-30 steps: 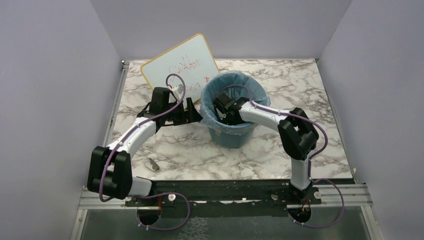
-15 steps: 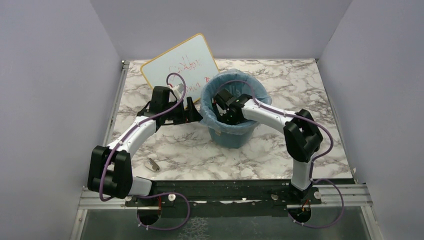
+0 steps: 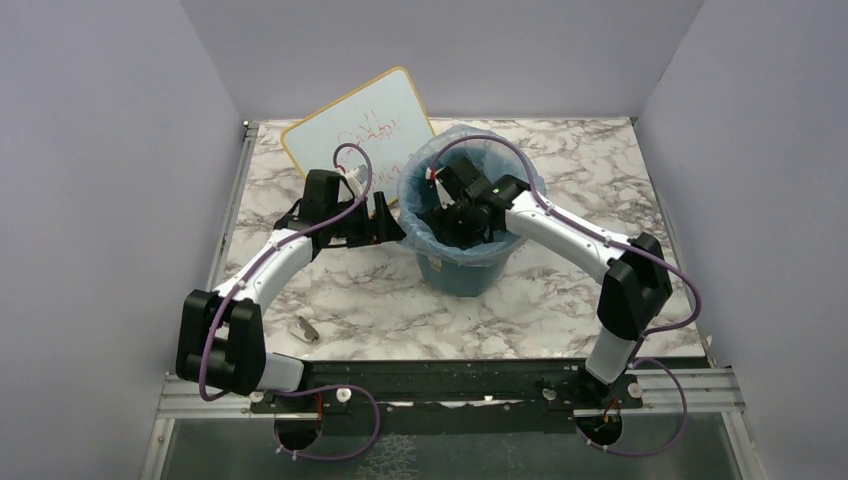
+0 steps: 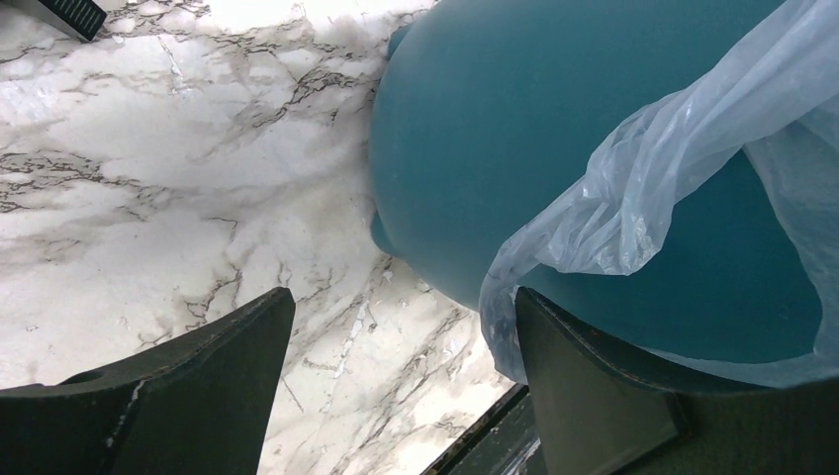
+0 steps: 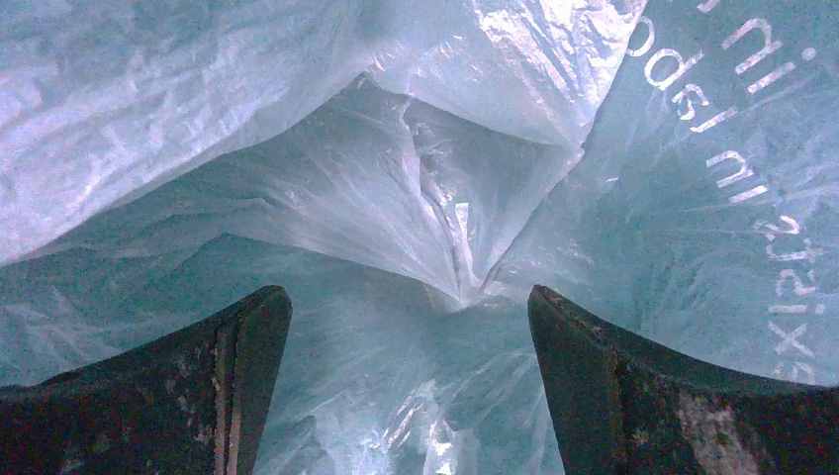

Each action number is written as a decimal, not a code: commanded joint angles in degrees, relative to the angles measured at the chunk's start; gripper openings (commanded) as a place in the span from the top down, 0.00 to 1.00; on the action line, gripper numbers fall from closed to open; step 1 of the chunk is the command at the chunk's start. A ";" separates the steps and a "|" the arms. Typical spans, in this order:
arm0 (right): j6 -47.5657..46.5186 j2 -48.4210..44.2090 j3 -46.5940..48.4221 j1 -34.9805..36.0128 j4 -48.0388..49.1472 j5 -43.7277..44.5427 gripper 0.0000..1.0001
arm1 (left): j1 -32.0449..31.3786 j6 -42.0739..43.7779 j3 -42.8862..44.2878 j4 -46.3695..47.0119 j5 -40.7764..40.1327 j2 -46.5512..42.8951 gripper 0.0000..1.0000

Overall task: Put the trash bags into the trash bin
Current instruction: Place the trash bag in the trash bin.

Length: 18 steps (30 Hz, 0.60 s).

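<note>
The teal trash bin (image 3: pixel 462 272) stands upright mid-table, lined with the pale-blue trash bag (image 3: pixel 416 222), whose film is folded over the rim. My right gripper (image 3: pixel 450 222) reaches down inside the bin, jaws open, nothing between them; its wrist view shows only crinkled bag film (image 5: pixel 416 198) gathered to a knot ahead. My left gripper (image 3: pixel 392 226) is beside the bin's left wall, open. In the left wrist view the bin wall (image 4: pixel 514 139) fills the upper right, and a flap of bag (image 4: pixel 633 198) hangs against the right finger (image 4: pixel 584 386).
A whiteboard (image 3: pixel 362 136) with red writing leans behind the bin at the back left. A small grey object (image 3: pixel 307 328) lies on the marble table (image 3: pixel 350 290) near the left arm. Purple walls enclose three sides.
The right arm has raised its gripper within the bin, its elbow swinging right and its wrist tipping downward. The left arm has stayed in place.
</note>
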 commanded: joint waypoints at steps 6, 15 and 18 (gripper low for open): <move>7.32 0.09 -1.39 0.20 -2.39 4.98 0.04 | -0.04 1.16 3.76 -1.14 0.01 -0.40 0.17; 8.54 -1.60 0.72 0.20 0.57 -2.60 0.03 | -0.04 1.85 4.95 -3.23 -0.95 -1.70 0.17; 7.66 -2.01 5.32 0.20 -1.26 -3.25 0.03 | -0.04 1.92 4.99 -3.63 -1.43 -2.26 0.17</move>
